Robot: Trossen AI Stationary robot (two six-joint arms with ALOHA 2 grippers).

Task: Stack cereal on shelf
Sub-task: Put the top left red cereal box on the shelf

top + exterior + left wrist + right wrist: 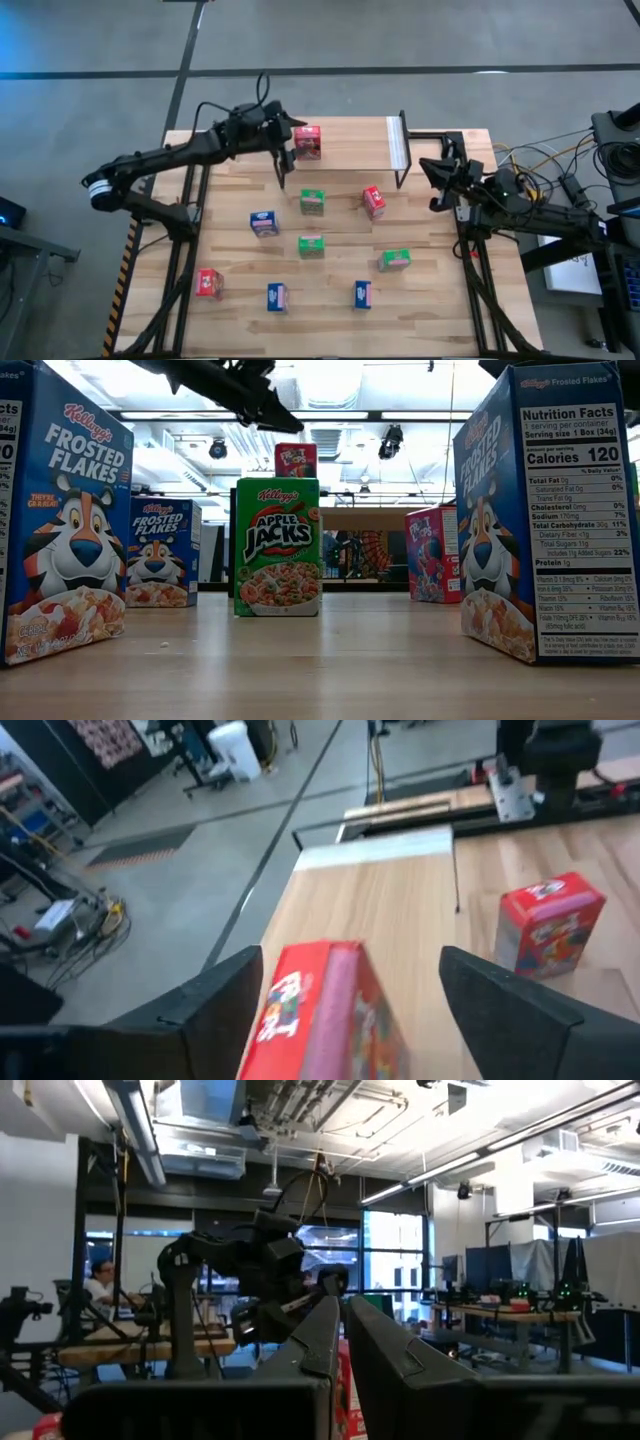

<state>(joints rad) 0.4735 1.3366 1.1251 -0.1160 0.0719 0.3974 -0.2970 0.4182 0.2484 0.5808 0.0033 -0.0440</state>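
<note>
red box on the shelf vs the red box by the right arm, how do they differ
The red box on the shelf sits up on the shelf, between the open fingers of the left gripper. The red box near the right arm stands on the table below the shelf, with no gripper at it. Both are small red cereal boxes with the same print.
</note>
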